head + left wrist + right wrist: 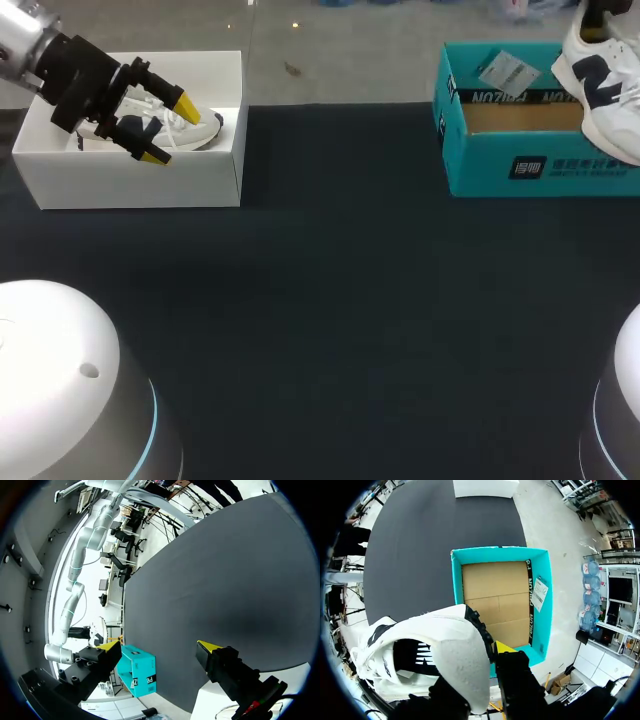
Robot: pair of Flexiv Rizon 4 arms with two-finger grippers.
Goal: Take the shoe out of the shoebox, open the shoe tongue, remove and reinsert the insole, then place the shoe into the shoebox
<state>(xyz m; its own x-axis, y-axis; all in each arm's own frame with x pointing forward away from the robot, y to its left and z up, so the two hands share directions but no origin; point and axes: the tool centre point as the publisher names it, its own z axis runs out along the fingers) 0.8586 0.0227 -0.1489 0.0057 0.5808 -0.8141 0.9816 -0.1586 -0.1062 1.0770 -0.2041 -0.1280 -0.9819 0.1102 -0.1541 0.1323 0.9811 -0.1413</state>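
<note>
At the far left the left gripper (168,130) hangs over the white box (130,180), its two yellow-tipped fingers spread wide with nothing between them. Under it a second shoe (200,130), white with dark patches, lies in that box with its toe toward the box's right wall; the lower fingertip sits over the shoe's side, and whether it touches cannot be told. The left wrist view shows the same wide gap between the tips, with only the dark table (330,300) and the far-off teal box ahead of them. The table stretches dark across the middle. At the far right the teal shoebox (540,165) stands open, its brown cardboard floor showing and a paper tag lying against one inner wall. The shoe (605,80), white with a dark side mark, is held in the air above the shoebox's right end, not inside it. In the right wrist view the right gripper (480,655) is clamped on the shoe's heel: one yellow tip shows just outside the dark collar, the other finger is hidden behind the shoe.
</note>
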